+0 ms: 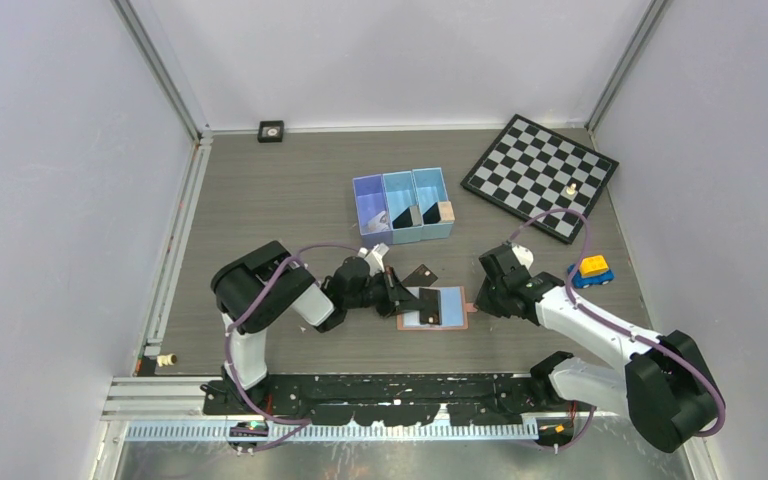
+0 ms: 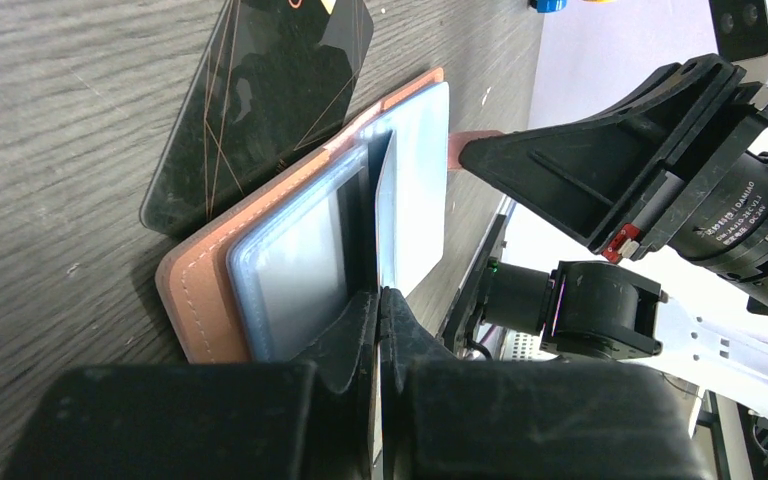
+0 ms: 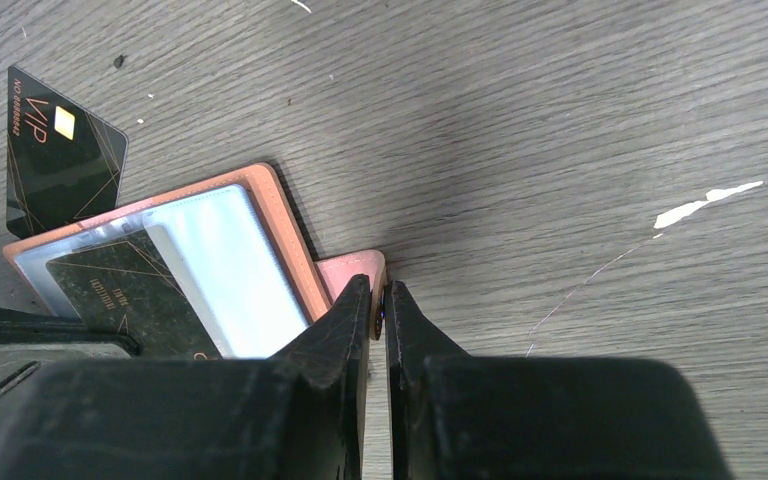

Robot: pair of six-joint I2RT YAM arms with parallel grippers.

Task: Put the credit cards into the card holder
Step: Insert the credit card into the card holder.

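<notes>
One card [image 3: 125, 290] in holder [image 3: 285, 215]; second card [image 3: 60, 165] loose on counter [image 3: 560, 120], touching its edge. Left jaws shut on sleeve [image 2: 412, 170], right jaws pinching tab [image 3: 345, 268]. Not done.

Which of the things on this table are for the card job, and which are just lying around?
Job: card holder, tucked card, loose black card.
Lying about: chessboard, chess piece, toy car, tan block.

Glossy black credit card [image 2: 260, 100], stitched leather-look card holder [image 2: 200, 310], matt wood-grain table [image 2: 40, 150]
</notes>
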